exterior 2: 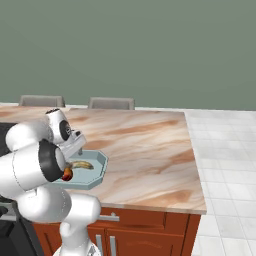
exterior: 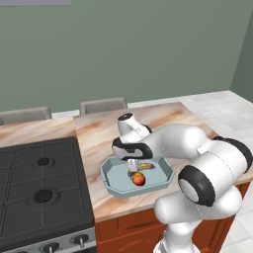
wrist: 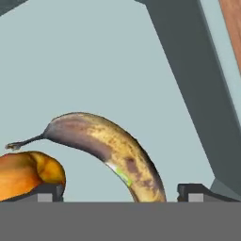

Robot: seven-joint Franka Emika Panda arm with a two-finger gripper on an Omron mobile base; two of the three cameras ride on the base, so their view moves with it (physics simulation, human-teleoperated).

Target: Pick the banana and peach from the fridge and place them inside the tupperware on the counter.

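Tupperware [exterior: 112, 179] sits near the front edge of the marbled surface [exterior: 163, 121], just beside the black stovetop [exterior: 42, 190], low and wide-rimmed so fruit can be dropped in from above. Inside it lie both fruits: the banana [wrist: 110, 150] on the tray floor, and the peach [exterior: 139, 179] close against it, toward the tray's front. The gripper [wrist: 121, 192] hangs straight down over the tray, its fingers spread wide to either side of the banana and touching nothing, which reads as a release. The banana rests flat, so it should not roll; the round peach is kept in by the flared rim. Judging by this, both fruits are in place and the task looks finished.
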